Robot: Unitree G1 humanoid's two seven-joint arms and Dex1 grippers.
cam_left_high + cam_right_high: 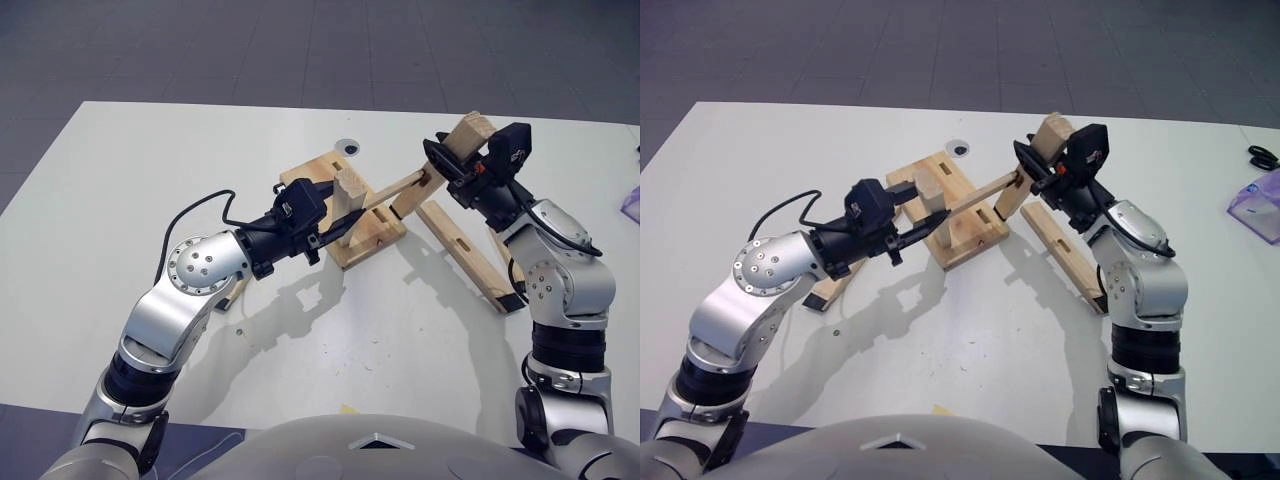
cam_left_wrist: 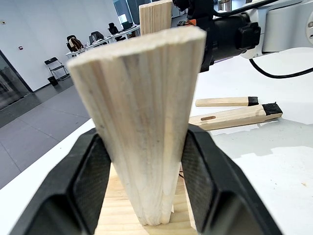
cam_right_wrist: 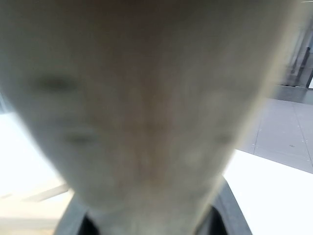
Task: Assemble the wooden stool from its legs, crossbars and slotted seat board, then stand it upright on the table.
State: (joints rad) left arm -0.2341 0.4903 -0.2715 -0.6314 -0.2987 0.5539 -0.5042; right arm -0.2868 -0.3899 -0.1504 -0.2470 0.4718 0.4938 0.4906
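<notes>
Left wrist view | leg (image 2: 141,93) clamped upright inside left gripper (image 2: 143,147)

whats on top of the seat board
One leg stands upright on the seat board, clamped by the left gripper. Any slot under its foot is covered by the leg and fingers.
</notes>
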